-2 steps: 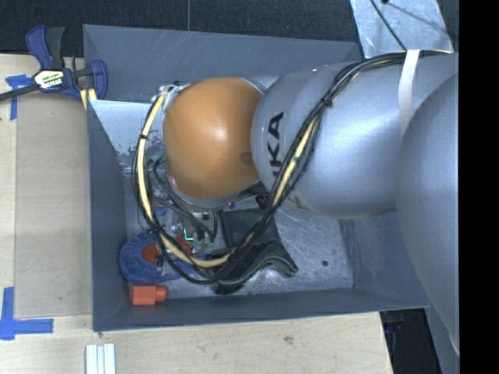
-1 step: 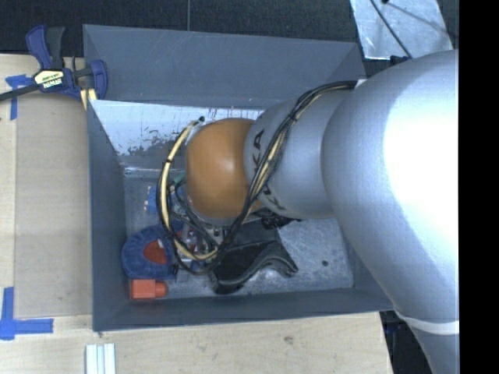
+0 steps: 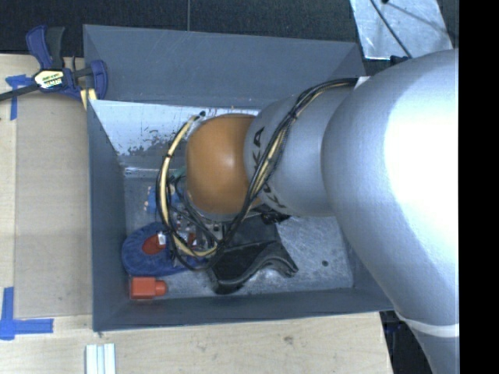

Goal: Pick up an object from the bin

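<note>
My hand low, centre-left of frame, beside blue thing; can't tell if open or closed. Black thing close, I might bump it.

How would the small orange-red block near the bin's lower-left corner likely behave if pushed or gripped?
The orange-red block looks boxy and flat-faced, so it would probably slide, not roll. It seems rigid and small, likely light. Close to the bin wall, it might jam when pushed.
</note>
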`<state>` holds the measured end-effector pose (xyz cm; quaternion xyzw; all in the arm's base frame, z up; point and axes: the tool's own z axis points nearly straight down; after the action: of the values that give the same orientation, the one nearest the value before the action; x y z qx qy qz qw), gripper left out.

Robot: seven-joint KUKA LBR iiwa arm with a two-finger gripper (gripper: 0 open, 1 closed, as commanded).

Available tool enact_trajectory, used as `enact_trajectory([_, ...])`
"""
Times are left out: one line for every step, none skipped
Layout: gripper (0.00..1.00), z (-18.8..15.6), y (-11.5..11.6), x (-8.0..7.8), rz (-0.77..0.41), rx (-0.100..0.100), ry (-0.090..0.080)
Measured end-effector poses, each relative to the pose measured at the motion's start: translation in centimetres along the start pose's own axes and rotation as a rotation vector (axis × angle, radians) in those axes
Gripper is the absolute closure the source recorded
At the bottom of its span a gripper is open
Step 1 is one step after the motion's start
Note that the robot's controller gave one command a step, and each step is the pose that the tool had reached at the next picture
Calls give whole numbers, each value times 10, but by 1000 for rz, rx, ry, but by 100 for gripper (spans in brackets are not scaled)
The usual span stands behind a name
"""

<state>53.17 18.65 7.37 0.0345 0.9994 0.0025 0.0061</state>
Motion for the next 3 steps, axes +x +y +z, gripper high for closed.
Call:
enact_trajectory([100, -7, 8, 29, 66, -1, -10])
enact_trajectory([100, 0, 10, 20, 69, 4, 8])
enact_trajectory([100, -92, 14, 38, 59, 2, 3])
